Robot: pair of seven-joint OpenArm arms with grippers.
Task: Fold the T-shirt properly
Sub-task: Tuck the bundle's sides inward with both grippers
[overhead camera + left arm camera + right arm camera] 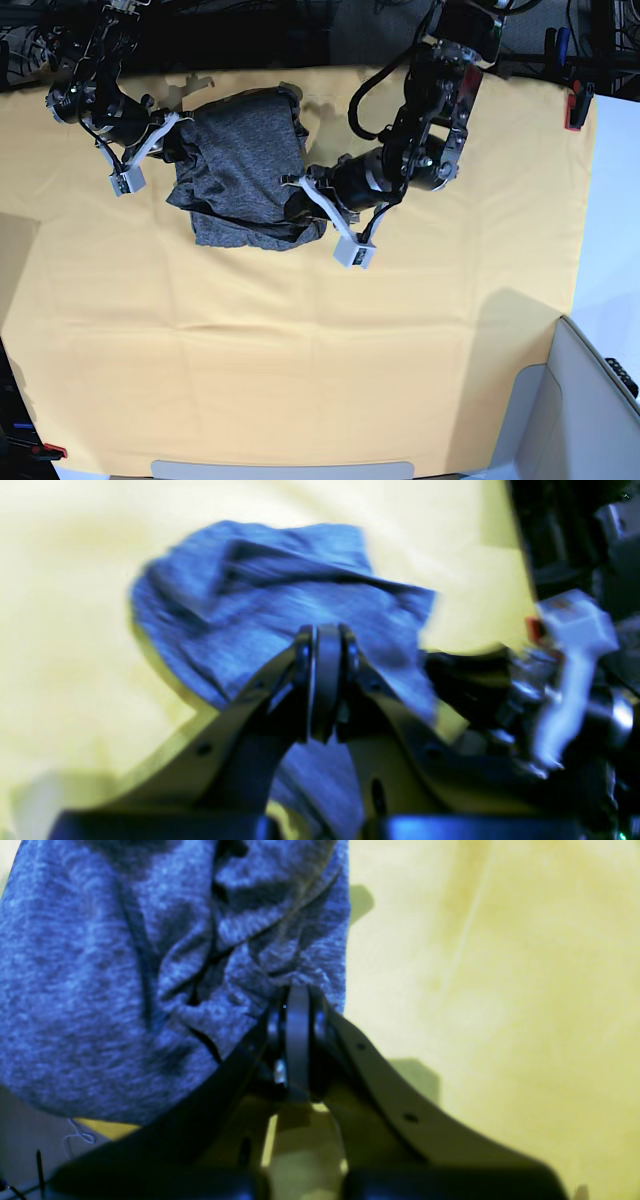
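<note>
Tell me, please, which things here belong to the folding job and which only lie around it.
Belong to the job:
- T-shirt, grey, held up between the grippers
- left gripper, shut at the shirt's edge
- right gripper, shut at the shirt's edge

Only lying about:
- yellow table cloth under the shirt
- red clamp at the cloth's edge

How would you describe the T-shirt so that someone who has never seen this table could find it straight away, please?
Start from the yellow table cloth that covers the table and look to its far edge, between the two robot arms. There the T-shirt is held up, a spread of heathered charcoal-grey knit with no print. It is the only dark fabric over the cloth, flanked by the left gripper and the right gripper.
</note>
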